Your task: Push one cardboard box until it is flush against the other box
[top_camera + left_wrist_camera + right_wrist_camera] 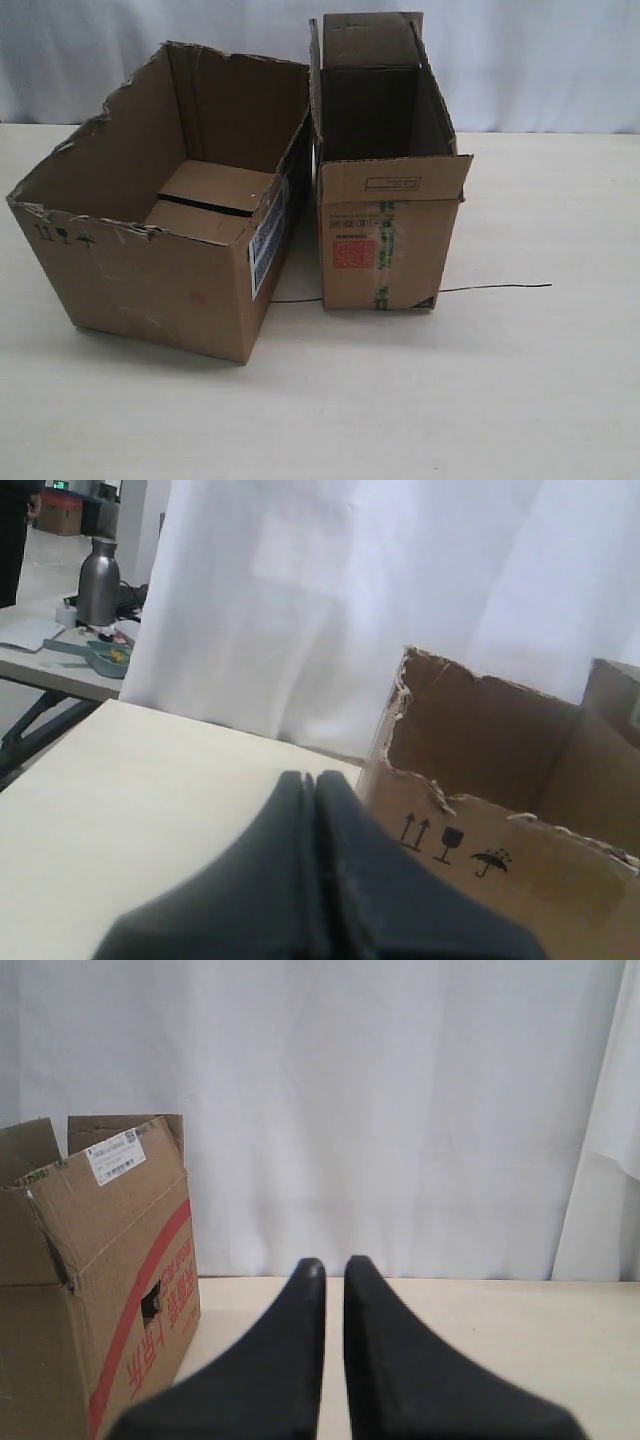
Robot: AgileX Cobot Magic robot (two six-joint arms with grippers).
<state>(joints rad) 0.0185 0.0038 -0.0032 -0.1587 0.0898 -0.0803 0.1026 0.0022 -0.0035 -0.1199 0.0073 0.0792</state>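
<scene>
Left gripper (312,780) is pressed together, and the right gripper (335,1265) is closed down to a thin slit. The cardboard box (160,280) is wide and brown, with a ragged torn rim, black handling symbols and a white barcode label. It sits at 9 o'clock of the other box (385,250), with a small gap between them.

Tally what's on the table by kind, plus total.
Cardboard boxes: 2 (wide torn box, narrow box)
Thin black wire: 1
Total: 3
</scene>
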